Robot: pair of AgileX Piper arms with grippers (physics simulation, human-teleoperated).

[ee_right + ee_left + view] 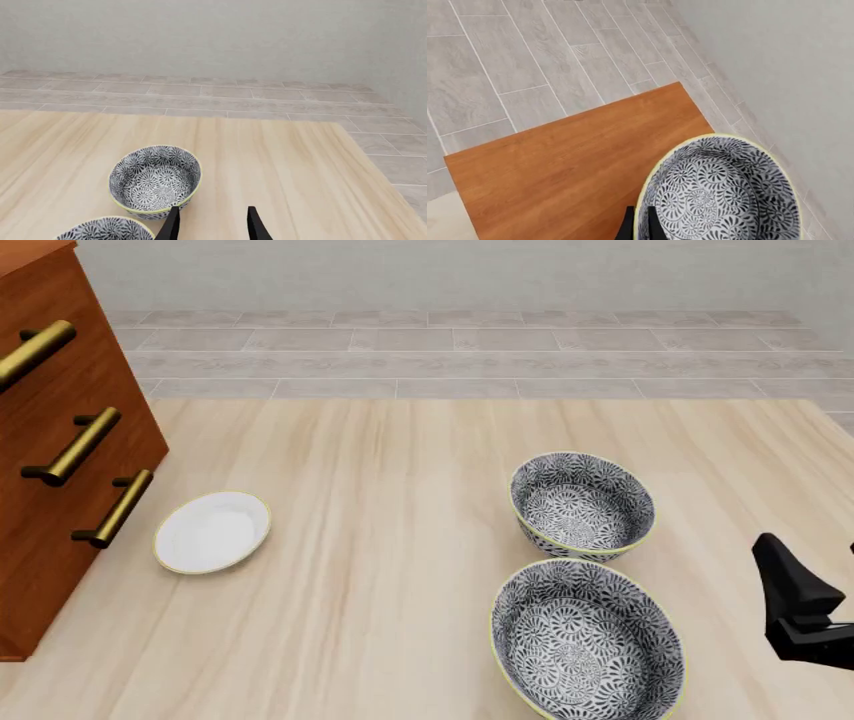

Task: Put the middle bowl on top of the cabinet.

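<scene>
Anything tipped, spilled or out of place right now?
Nothing looks wrong. The middle bowl is upright over the cabinet top, with the left gripper at its rim. Two matching bowls and the white saucer sit upright on the table, nothing spilled. The right gripper is open and empty.

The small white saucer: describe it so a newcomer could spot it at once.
Start at the tall reddish-brown cabinet on the left side of the table. Just right of its lowest brass handle lies the white saucer. It is shallow and plain white, unlike the two deep floral bowls farther right.
</scene>
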